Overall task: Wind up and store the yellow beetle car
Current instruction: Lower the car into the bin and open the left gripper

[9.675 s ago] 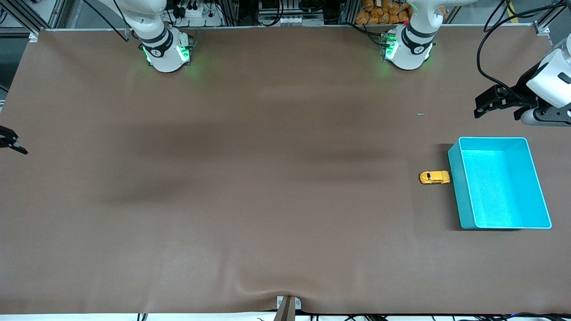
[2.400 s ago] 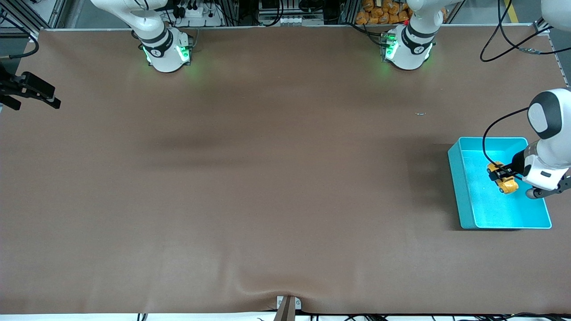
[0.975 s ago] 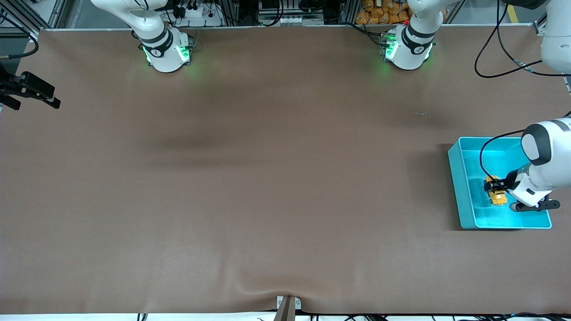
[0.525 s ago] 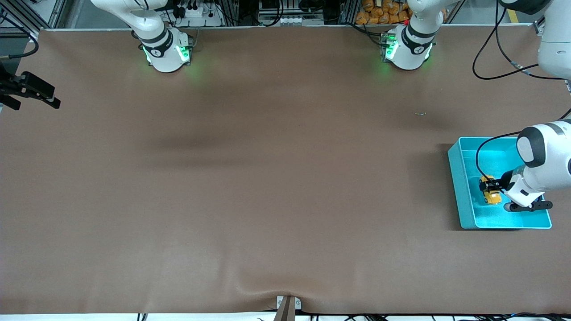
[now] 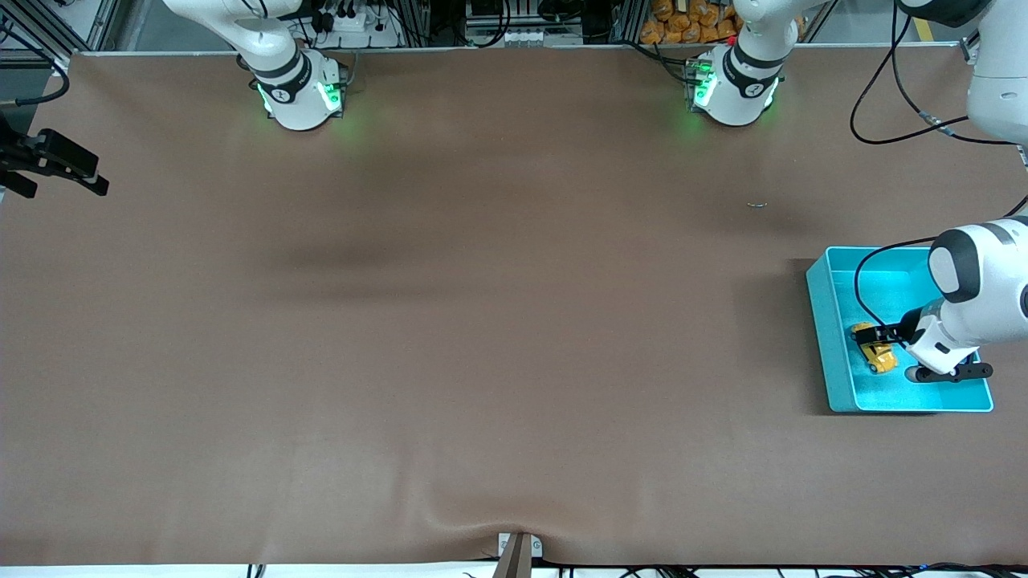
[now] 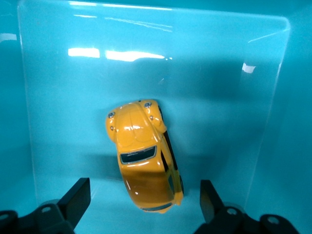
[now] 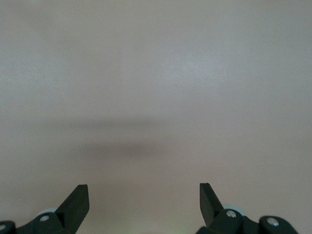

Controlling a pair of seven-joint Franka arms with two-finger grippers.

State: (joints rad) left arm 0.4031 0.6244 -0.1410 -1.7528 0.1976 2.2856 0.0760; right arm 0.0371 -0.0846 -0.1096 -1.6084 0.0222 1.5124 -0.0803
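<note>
The yellow beetle car [image 5: 874, 356] [image 6: 141, 156] lies loose on the floor of the turquoise bin [image 5: 819, 321] [image 6: 234, 73], near the bin wall that faces the right arm's end of the table. My left gripper [image 5: 886, 338] [image 6: 145, 192] hangs low inside the bin just over the car. It is open, with a finger on each side of the car's rear and a gap to both. My right gripper [image 5: 60, 181] [image 7: 144, 192] waits open and empty over the table edge at the right arm's end.
The bin stands at the left arm's end of the brown table [image 5: 482, 321]. A black cable [image 5: 863, 281] loops from the left wrist over the bin. A tiny speck [image 5: 756, 204] lies on the mat between the bin and the left arm's base [image 5: 732, 84].
My left gripper has opened and let go of the car. The car has dropped from the fingers onto the bin floor. The right arm has risen a little and moved sideways.
</note>
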